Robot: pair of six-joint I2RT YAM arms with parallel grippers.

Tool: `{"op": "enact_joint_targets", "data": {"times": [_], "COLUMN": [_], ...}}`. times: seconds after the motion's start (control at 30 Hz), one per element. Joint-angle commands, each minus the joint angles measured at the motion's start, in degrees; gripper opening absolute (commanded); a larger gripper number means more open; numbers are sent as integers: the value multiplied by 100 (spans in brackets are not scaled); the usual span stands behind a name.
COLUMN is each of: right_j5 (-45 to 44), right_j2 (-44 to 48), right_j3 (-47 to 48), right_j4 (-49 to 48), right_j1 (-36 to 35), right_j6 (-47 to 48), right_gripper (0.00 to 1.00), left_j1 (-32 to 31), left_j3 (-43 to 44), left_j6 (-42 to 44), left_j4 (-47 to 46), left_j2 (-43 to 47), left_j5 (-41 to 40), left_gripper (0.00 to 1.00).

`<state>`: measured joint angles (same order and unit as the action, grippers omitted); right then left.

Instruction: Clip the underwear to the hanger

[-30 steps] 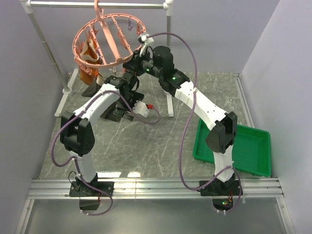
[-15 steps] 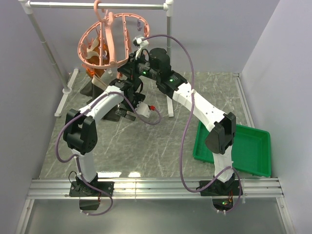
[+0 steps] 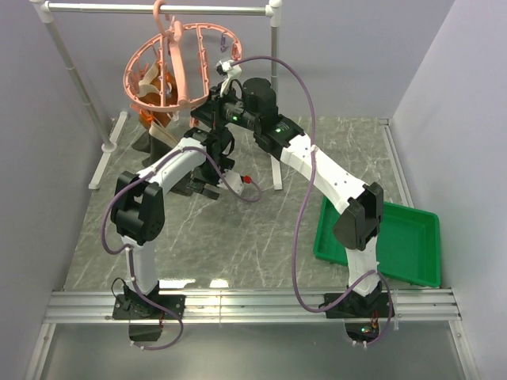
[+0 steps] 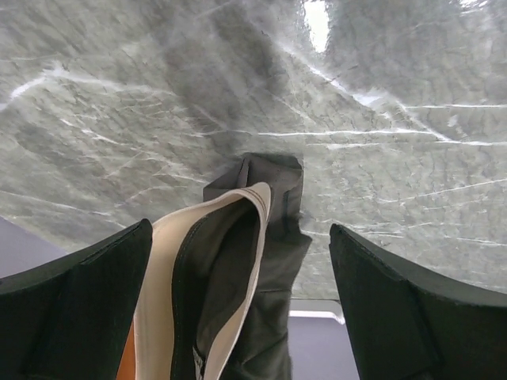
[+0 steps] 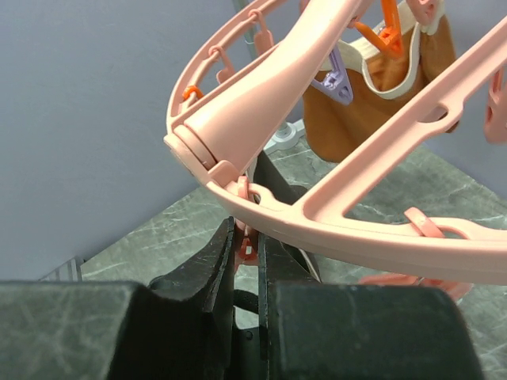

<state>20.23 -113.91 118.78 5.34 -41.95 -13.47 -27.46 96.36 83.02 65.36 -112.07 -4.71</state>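
The salmon-pink hanger [image 3: 170, 67] hangs tilted from the rack bar. My right gripper [image 3: 220, 103] is at its near right rim. In the right wrist view the gripper [image 5: 247, 237] is shut on a small pink clip [image 5: 247, 247] under the hanger [image 5: 356, 229]. The underwear [image 3: 161, 136], dark olive with a tan waistband, hangs below the ring. What holds it up is hidden. My left gripper [image 3: 200, 187] is low beside it. In the left wrist view it [image 4: 238, 229] stands open with the underwear [image 4: 273, 261] hanging between the fingers [image 4: 396, 309], touching neither.
An orange-brown garment [image 5: 372, 103] is clipped to the far side of the ring, beside a purple clip [image 5: 337, 83]. The white pipe rack [image 3: 273, 47] stands at the back. A green tray [image 3: 396, 241] lies at the right on the marble table [image 3: 238, 237].
The right gripper has moved slightly left, and the hanger's tilt is about the same. The left arm has lowered its gripper a little. Both grippers kept their state.
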Motion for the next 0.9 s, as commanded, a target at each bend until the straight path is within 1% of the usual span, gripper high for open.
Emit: {"op": "enact_joint_targets", "data": {"times": [0.0,0.13,0.23,0.37,0.5,0.7,0.77,0.8,0.87], "right_j5": [69,78,95,104,95,104,113,104,122], "right_j2": [378,387,387,413,422,422,422,422,413], "right_j3": [-13,-22,-22,-66,-92,-83,-92,-101,-92], "right_j4": [-209,-218,-227,-244,-253,-271,-279,-280,-288], "right_j1": [-14,-6,-6,-6,-6,-6,-6,3,3], "right_j6": [3,-6,-6,-6,-6,-15,-6,-6,-15], "right_gripper": [0,0,0,0,0,0,0,0,0], "left_j1": [30,74,92,127,136,189,197,197,197], "left_j3": [226,94,15,-82,-205,24,50,85,243], "left_j6": [-76,-85,-32,231,390,363,355,337,250], "left_j4": [126,-23,-146,-331,-630,-340,-261,-209,27], "left_j2": [-69,-78,-34,106,177,-51,-69,-113,-174], "left_j5": [-197,-381,-364,-188,-285,-355,-347,-329,-329], "left_gripper": [99,99,99,99,99,99,96,88,78]}}
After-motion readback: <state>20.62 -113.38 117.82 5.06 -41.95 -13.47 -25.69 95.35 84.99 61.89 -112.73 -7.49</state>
